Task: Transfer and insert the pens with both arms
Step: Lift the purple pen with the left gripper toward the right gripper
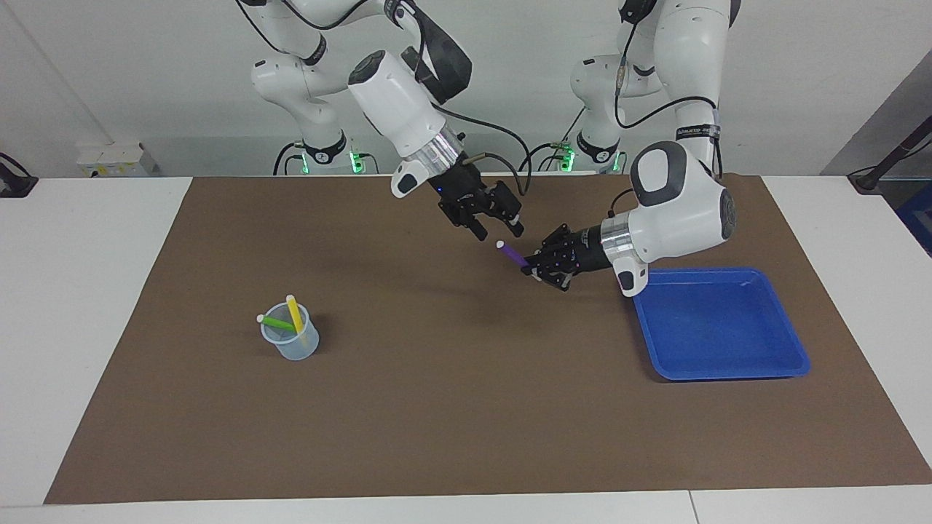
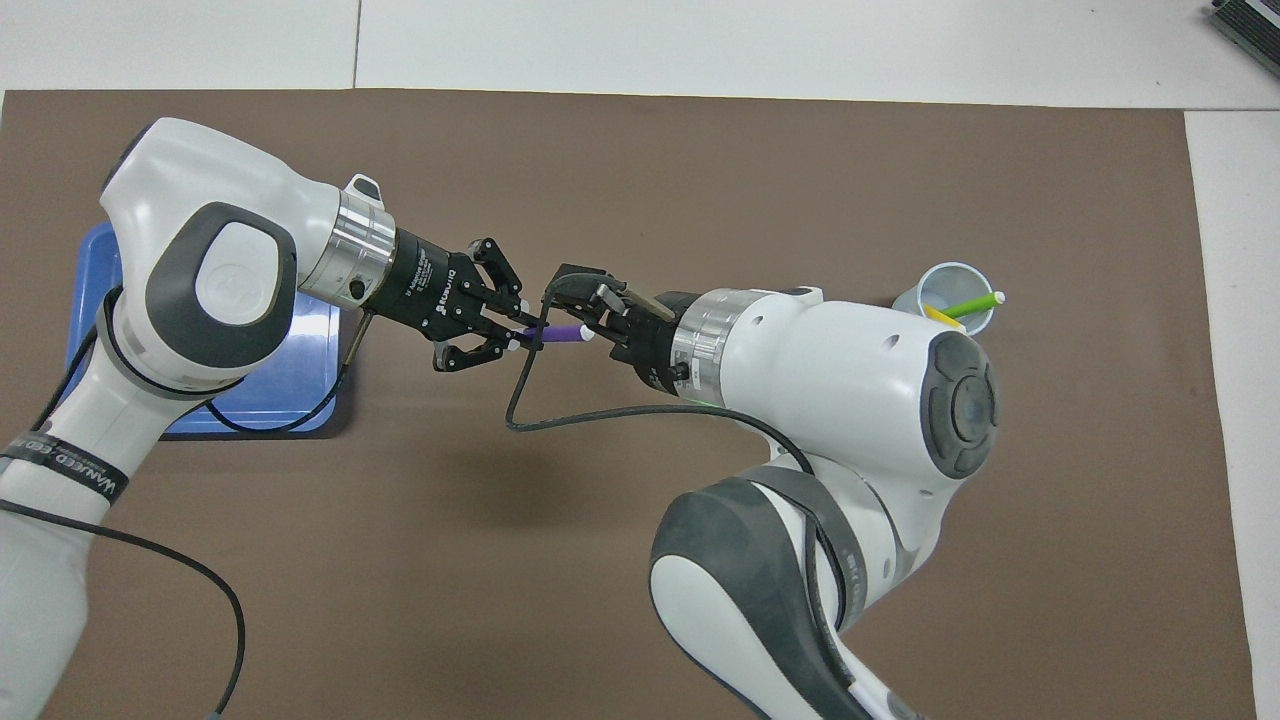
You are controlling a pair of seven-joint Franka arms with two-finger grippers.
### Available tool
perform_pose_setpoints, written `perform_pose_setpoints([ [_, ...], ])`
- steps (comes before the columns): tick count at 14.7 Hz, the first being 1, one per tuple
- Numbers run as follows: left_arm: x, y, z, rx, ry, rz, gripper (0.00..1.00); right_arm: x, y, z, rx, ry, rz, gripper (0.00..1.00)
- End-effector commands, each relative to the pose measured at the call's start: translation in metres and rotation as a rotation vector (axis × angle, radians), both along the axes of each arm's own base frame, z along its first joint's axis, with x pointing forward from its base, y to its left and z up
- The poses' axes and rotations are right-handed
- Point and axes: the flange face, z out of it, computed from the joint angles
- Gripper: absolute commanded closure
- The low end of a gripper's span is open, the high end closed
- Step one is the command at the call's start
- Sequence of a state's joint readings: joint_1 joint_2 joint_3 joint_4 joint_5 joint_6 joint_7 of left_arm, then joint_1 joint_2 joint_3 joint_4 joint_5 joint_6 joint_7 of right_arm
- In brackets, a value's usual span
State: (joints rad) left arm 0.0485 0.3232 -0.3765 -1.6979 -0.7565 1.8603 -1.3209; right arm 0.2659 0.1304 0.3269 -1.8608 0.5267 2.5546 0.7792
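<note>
I am looking at a handover in mid-air above the brown mat (image 1: pixel 466 407) that covers the middle of the white tabletop (image 1: pixel 80 306). My left end effector (image 1: pixel 536 271) is clamped on the purple pen (image 1: pixel 513 254), gripping its lower end so the pale tip points up and toward the right arm. I judge that it holds the pen by one end on purpose, to leave the other end free for the second arm to take.

My right end effector (image 1: pixel 496 231) hangs just above that free tip, its fingers apart and angled down toward it. In the facing view there is a small gap between its fingertips and the pen's white cap, so it does not hold the pen yet. In the overhead view the two end effectors meet nose to nose over the mat, with the pen bridging them.

The blue tray (image 1: pixel 786 364) sits at the left arm's end of the mat and has nothing in it. The clear plastic cup (image 1: pixel 291 342) stands at the right arm's end, well apart from the tray. That spacing, I judge, is why the pen has to pass from one arm to the other.

Counted: three pens in all. The green pen (image 1: pixel 277 322) and the yellow pen (image 1: pixel 295 313) lean inside the cup, crossing each other, pale ends up. The purple one is the single pen in the air. One cup, one tray, two arms.
</note>
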Motion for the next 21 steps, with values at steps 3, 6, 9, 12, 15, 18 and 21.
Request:
perform_pose_setpoints([
  [3,-0.008,-0.002,0.01,-0.011,0.002,0.023,1.0,-0.002,0.004,-0.005,0.009,-0.008,0.013,0.15],
  [6,-0.008,-0.009,0.013,-0.018,0.012,0.043,1.0,-0.002,0.004,-0.006,0.025,0.003,0.005,0.25],
  [9,-0.007,-0.006,0.013,-0.021,0.023,0.058,1.0,-0.002,0.003,-0.007,0.044,0.015,-0.002,0.31],
  [12,-0.008,-0.009,0.014,-0.02,0.023,0.055,1.0,-0.002,0.003,-0.007,0.043,0.013,0.001,0.52],
  [15,-0.009,-0.007,0.018,-0.019,0.019,0.052,1.0,0.0,0.0,-0.007,0.043,0.012,-0.004,0.57],
  [18,-0.01,-0.008,0.02,-0.018,0.014,0.048,1.0,0.0,0.0,-0.007,0.042,0.01,-0.002,0.57],
  [21,-0.01,-0.008,0.02,-0.017,0.012,0.051,1.0,0.001,-0.002,-0.008,0.041,0.011,-0.005,0.68],
])
